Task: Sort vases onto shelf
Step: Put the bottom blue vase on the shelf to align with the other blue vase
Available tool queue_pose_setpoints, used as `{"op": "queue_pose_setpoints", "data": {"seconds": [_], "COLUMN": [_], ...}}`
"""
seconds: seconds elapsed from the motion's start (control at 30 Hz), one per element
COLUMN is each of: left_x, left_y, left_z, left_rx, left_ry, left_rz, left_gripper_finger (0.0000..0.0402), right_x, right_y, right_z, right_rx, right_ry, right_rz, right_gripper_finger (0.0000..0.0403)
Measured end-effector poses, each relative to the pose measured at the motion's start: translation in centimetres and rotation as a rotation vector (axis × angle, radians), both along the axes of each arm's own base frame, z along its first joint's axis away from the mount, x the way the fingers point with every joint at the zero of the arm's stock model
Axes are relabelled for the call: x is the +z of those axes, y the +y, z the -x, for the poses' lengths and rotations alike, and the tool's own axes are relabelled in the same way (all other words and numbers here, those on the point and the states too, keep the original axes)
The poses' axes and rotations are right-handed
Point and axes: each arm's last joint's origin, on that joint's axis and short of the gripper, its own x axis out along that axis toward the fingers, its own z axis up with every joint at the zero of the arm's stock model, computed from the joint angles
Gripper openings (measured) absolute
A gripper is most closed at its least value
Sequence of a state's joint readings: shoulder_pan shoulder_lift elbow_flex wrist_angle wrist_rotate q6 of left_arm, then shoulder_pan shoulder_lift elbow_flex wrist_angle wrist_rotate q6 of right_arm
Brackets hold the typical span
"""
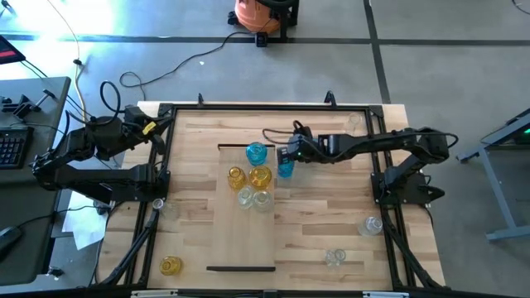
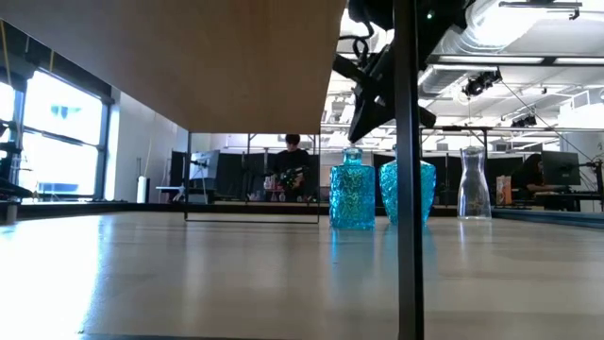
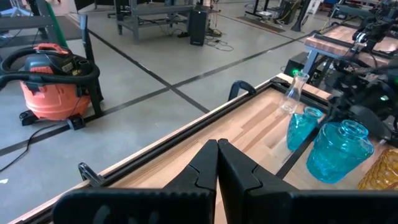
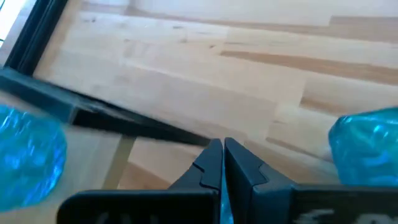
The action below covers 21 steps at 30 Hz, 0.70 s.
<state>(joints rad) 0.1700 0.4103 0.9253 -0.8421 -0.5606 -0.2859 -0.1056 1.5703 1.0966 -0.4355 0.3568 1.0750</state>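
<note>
The right gripper [image 1: 286,154] is pinched shut with nothing in it. One blue vase [image 1: 286,169] stands just beside it, another blue vase [image 1: 256,153] on the shelf [image 1: 244,240]. The left gripper [image 1: 157,124] is shut too.

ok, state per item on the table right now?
left hand: shut, empty, parked at the table's left edge
right hand: shut, empty, beside a blue vase
blue vase on shelf: upright
yellow vases: upright on the shelf
loose yellow vase: off the shelf
</note>
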Motion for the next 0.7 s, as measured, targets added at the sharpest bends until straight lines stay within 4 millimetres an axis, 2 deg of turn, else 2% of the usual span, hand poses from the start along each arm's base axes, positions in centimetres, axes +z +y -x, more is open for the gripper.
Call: {"op": "queue_pose_setpoints", "data": {"seconds": [0.2, 0.5, 0.7], "left_x": [0.0, 0.0, 0.0], "left_y": [0.0, 0.0, 0.0], "left_z": [0.0, 0.0, 0.0], "left_rx": [0.000, -0.002, -0.002], "left_ry": [0.001, 0.006, 0.006], "left_rz": [-0.001, -0.006, -0.006], "left_gripper_finger": [0.0000, 0.0000, 0.0000], "right_x": [-0.3, -1.8, -2.1], "right_y": [-1.3, -1.4, -1.3], "right_z": [-0.2, -1.4, -1.6], "right_rx": [0.034, 0.084, 0.100], "right_ry": [-0.013, -0.024, -0.025], "right_rz": [-0.059, -0.122, -0.131], "right_gripper_finger": [0.0000, 0.0000, 0.0000]}}
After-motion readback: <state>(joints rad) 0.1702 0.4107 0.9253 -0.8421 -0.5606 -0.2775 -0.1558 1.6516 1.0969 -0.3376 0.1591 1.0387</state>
